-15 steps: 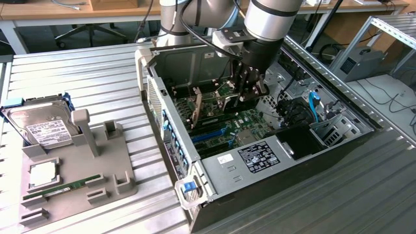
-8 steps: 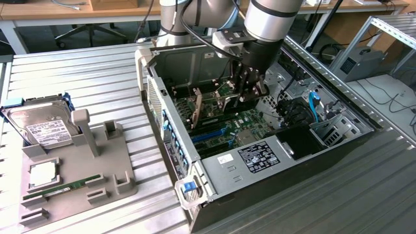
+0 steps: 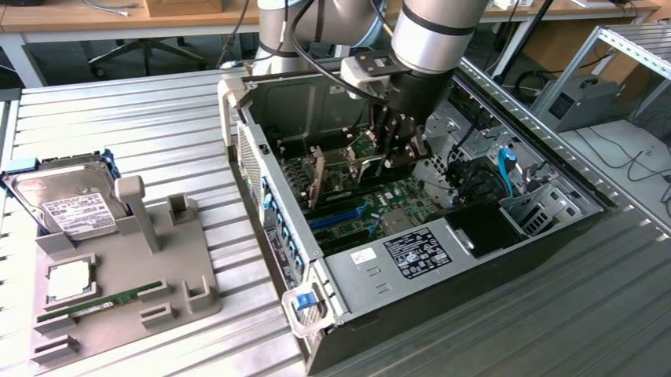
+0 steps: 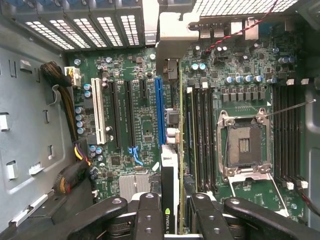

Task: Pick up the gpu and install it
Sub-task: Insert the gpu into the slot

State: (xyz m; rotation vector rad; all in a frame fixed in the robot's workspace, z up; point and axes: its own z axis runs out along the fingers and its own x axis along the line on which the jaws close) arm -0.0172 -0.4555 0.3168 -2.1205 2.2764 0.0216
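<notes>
hand point(image 4: 175, 204) clamps gpu point(image 4: 169, 165) edge-on; motherboard point(image 4: 142, 127) beneath it

Robotics lab: ribbed metal bench point(image 3: 157, 126), open computer case point(image 3: 419, 271), desks point(image 3: 94, 17).

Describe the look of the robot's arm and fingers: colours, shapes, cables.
The arm is a thick silver-grey tube with a dark ring, ending in a black wrist. A pale box is mounted there, and a black cable loops alongside. The fingers are black jointed links with round pivots.

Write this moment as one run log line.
jaws: shut on gpu | gpu: inside computer case, over motherboard, by blue slot | seated: cannot tell
</notes>
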